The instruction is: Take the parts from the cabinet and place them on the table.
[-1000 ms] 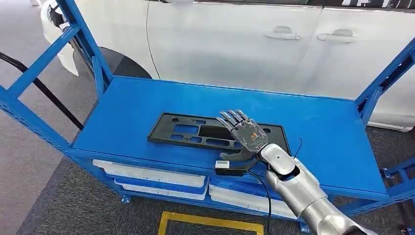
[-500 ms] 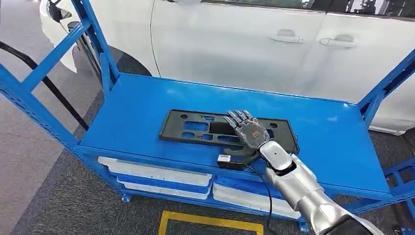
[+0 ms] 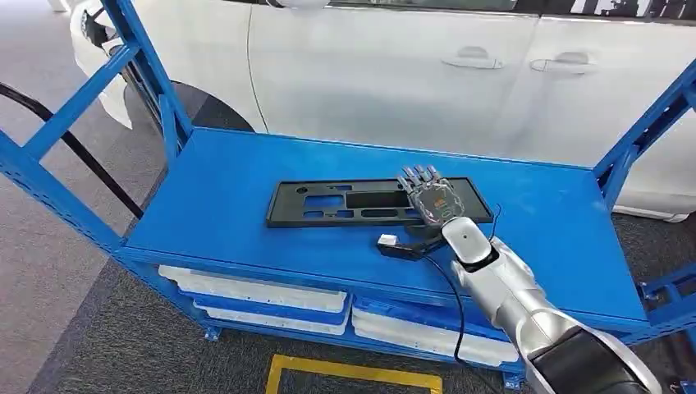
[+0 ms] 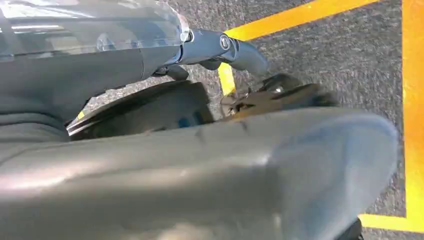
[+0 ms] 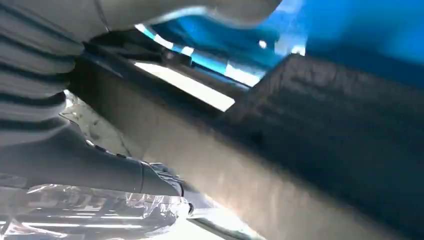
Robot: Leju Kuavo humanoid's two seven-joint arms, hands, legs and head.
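A long black plastic part (image 3: 345, 205) with several cut-outs lies along the blue cabinet top (image 3: 222, 180). My right hand (image 3: 432, 201) is at the part's right end. Its fingers stretch flat over the top face and its thumb sits at the near edge, starting to close on the part. The right wrist view shows the black part (image 5: 340, 150) close up beside the hand's ribbed cover. My left hand (image 4: 150, 50) hangs low over the grey floor, its fingers stretched out with nothing in them.
A white car (image 3: 369, 66) stands right behind the cabinet. Blue uprights rise at the left (image 3: 57, 123) and right (image 3: 648, 123) ends. White trays (image 3: 254, 291) fill the lower shelf. Yellow tape (image 3: 353, 373) marks the floor in front, and a black hose (image 3: 82, 156) runs at the left.
My right hand has reached further over the cabinet top, and the black part has shifted back from the front edge with it. The head camera has moved slightly.
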